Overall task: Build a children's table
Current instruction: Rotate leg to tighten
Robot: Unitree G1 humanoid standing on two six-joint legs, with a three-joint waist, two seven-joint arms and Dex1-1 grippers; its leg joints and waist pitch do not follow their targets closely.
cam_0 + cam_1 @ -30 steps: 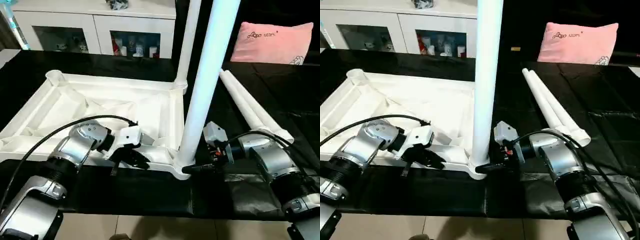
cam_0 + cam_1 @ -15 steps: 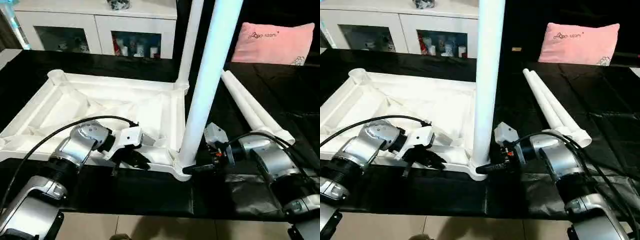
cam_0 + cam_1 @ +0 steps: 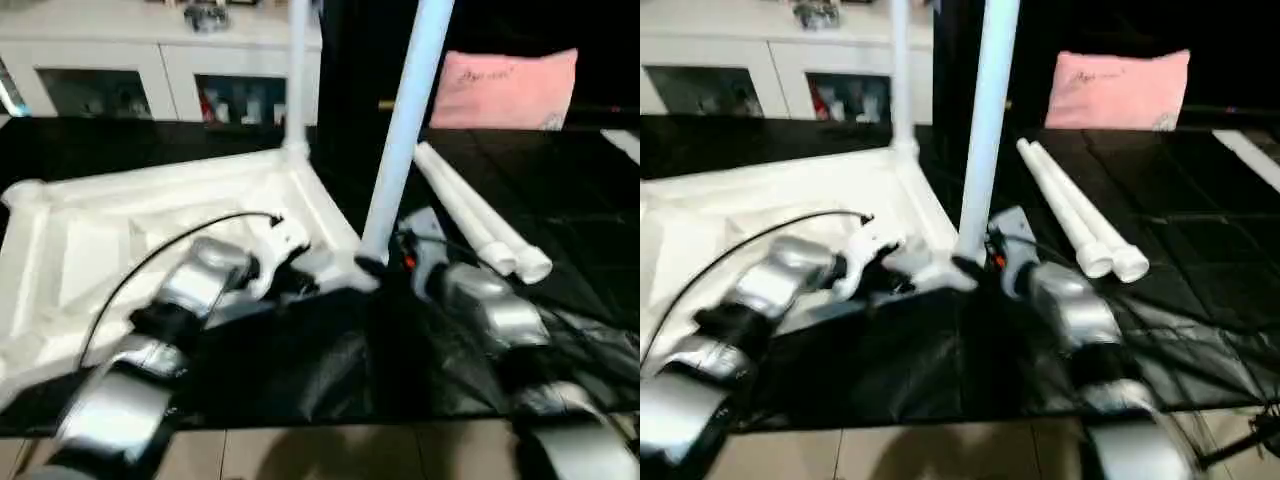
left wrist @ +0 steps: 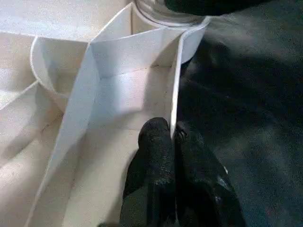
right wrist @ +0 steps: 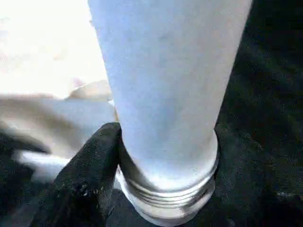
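Note:
The white tabletop [image 3: 100, 230] lies upside down on the black-covered table, ribs facing up. Two white legs stand upright in its corner sockets: a far leg [image 3: 296, 70] and a near leg [image 3: 405, 130]. My left gripper [image 4: 173, 130] is shut on the thin rim wall of the tabletop near the near leg's socket. My right gripper [image 3: 392, 258] sits at the base of the near leg, with one black finger [image 5: 92, 165] pressed against its threaded end [image 5: 165, 189]; the other finger is on the opposite side of it. Two loose legs [image 3: 470, 215] lie side by side to the right.
A pink pillow [image 3: 510, 88] lies at the back right and a white glass-door cabinet [image 3: 130, 80] stands at the back left. The black sheet [image 3: 330, 360] is wrinkled under my forearms. The table's front edge runs just below them, with floor beyond.
The camera has shifted. The tabletop has turned: its corner with the near leg has moved away from me, closer to the loose legs' ends. Both grippers went with it.

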